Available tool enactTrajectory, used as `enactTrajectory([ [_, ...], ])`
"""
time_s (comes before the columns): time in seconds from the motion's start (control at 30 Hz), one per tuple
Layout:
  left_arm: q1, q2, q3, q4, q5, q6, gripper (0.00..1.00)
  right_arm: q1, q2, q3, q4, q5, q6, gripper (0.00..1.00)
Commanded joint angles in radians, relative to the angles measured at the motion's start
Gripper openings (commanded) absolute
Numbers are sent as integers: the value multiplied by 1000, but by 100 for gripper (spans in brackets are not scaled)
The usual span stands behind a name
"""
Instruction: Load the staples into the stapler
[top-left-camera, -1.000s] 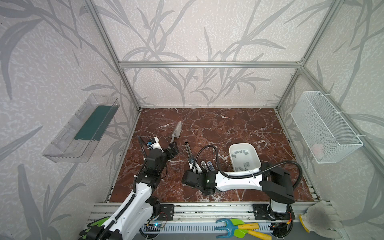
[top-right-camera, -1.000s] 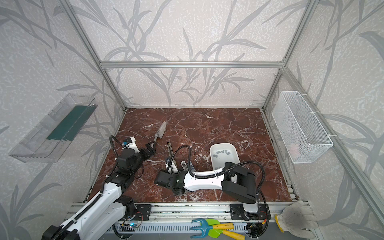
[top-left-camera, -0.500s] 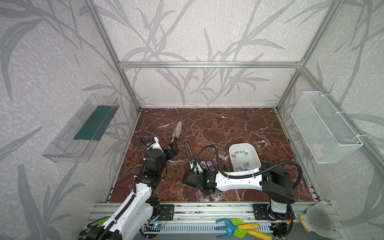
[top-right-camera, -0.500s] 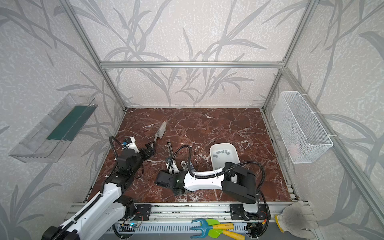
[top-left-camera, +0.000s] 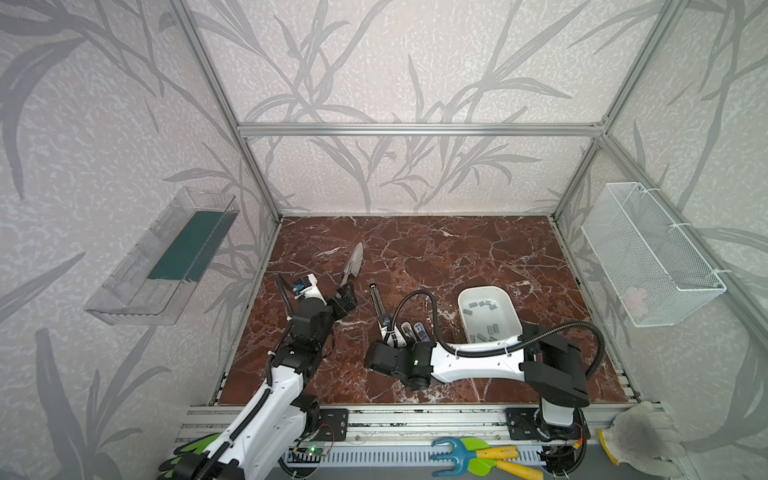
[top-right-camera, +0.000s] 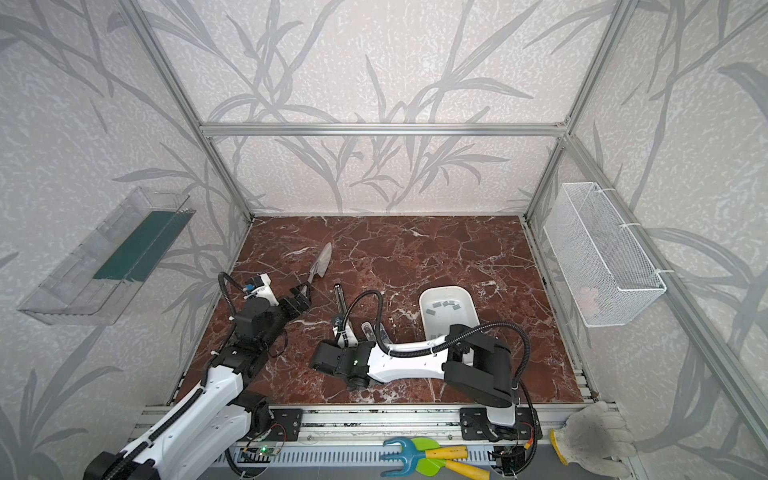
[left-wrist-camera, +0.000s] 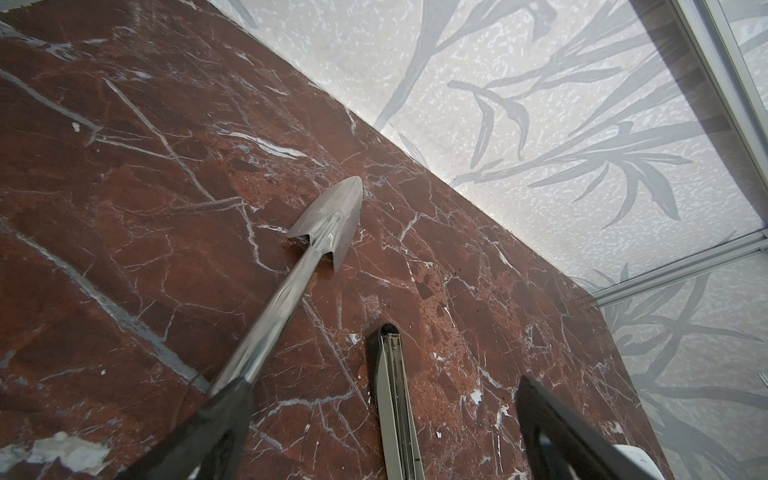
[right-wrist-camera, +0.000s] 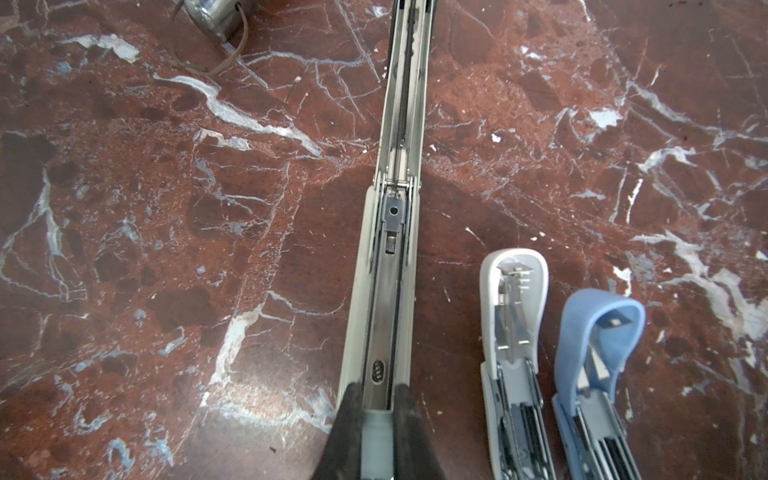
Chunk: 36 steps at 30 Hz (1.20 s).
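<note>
A long grey stapler (top-left-camera: 376, 303) (top-right-camera: 338, 297) lies opened flat on the marble floor, its bare magazine channel (right-wrist-camera: 388, 291) facing up. My right gripper (right-wrist-camera: 379, 395) (top-left-camera: 387, 332) is shut on the stapler's near end. My left gripper (top-left-camera: 347, 297) (left-wrist-camera: 380, 386) stands open just left of the stapler's far tip (left-wrist-camera: 390, 365), with nothing between its fingers. The staples (top-left-camera: 482, 305) (top-right-camera: 444, 305), small grey strips, lie in a white tray (top-left-camera: 463, 316) (top-right-camera: 424, 309) to the right. Two small staplers, grey (right-wrist-camera: 513, 316) and blue (right-wrist-camera: 598, 345), lie opened beside the long one.
A small metal shovel (top-left-camera: 354, 264) (left-wrist-camera: 328, 228) lies by the left gripper, its handle running under one finger (left-wrist-camera: 224, 419). A wire basket (top-left-camera: 648, 257) hangs on the right wall. On the left wall hangs a clear bin (top-left-camera: 166, 257).
</note>
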Motion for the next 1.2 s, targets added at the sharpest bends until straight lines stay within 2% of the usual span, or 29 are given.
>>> enactTrajectory([
  [0.0,3,-14,-11,22,-17,-15,99,11,21,41,-34,21,7,5],
  [1.17,3,-10,-19,37,-18,-28,99,11,63,65,-46,54,12,5],
])
